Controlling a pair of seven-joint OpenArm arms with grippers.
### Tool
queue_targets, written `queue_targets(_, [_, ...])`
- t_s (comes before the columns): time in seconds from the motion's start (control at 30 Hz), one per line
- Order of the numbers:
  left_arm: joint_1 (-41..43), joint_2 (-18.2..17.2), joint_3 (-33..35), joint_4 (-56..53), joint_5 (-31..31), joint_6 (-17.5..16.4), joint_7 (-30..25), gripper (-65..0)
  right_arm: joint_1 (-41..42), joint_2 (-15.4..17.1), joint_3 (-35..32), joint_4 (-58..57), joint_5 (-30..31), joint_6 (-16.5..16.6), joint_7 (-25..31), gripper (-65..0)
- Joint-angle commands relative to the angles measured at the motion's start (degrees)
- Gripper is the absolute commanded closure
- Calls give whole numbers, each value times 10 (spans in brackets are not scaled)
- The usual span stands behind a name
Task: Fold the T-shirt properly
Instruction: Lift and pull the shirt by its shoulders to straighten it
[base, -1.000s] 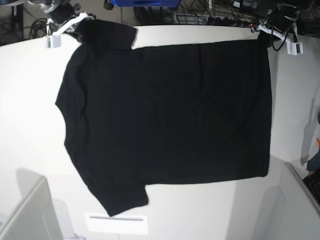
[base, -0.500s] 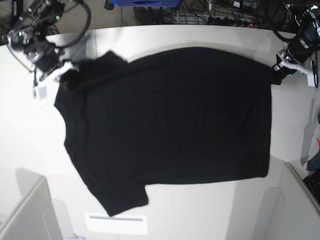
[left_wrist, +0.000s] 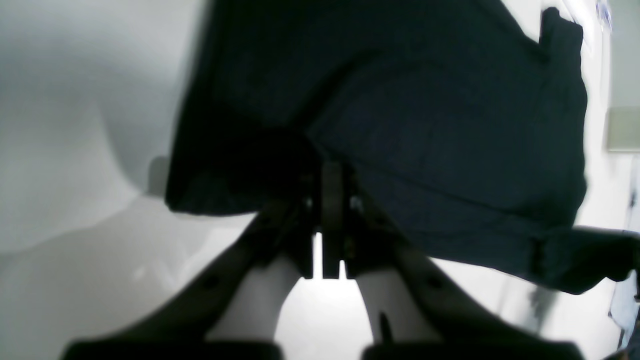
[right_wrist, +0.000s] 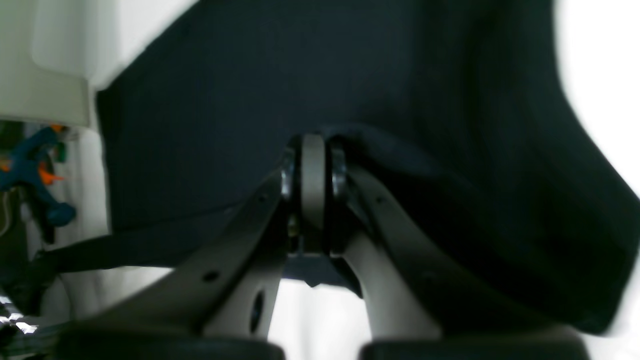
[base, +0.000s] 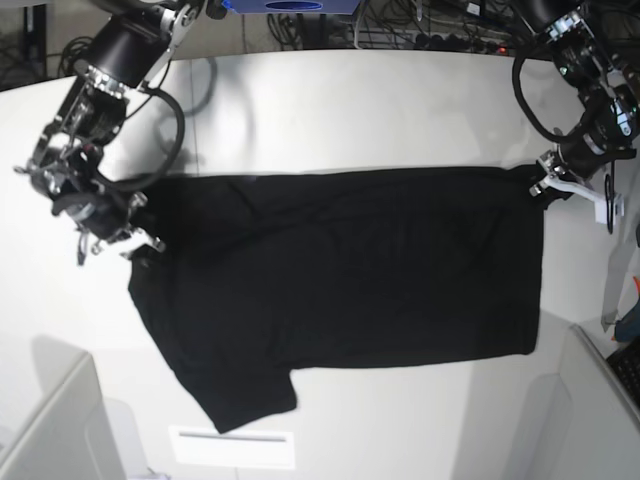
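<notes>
T-shirt (base: 340, 280) lies plain side up on the table (base: 350, 110), long axis left-right in the base view, collar end left; left gripper (base: 548, 186) and right gripper (base: 140, 243) each pinch its far edge.

We record one white table (base: 330, 100) with a rounded far edge. Lying directly on it: a black T-shirt (base: 340, 290), plain side up, its far edge doubled over, and a white strip (base: 232, 447) near the front edge.
</notes>
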Motion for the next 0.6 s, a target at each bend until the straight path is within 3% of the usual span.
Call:
queue_targets(0.0, [-13,-11,3,1,16,-2,-10,0,19,14,-10,-8,9,-6,23,0])
queue_targets(0.1, [-36,-10,14,-13,62,-2,-11,0,40,24,-38,-49,9,-10,50,0])
queue_targets(0.4, [-89,-12,12,-35,73,-2,-12,0,113,44,-98,-160,9,-17,101,0])
queue_targets(0.57, [-122,-9,13,-76,127,-2,-14,0,137,63,-131,-225,9,-17,142,0])
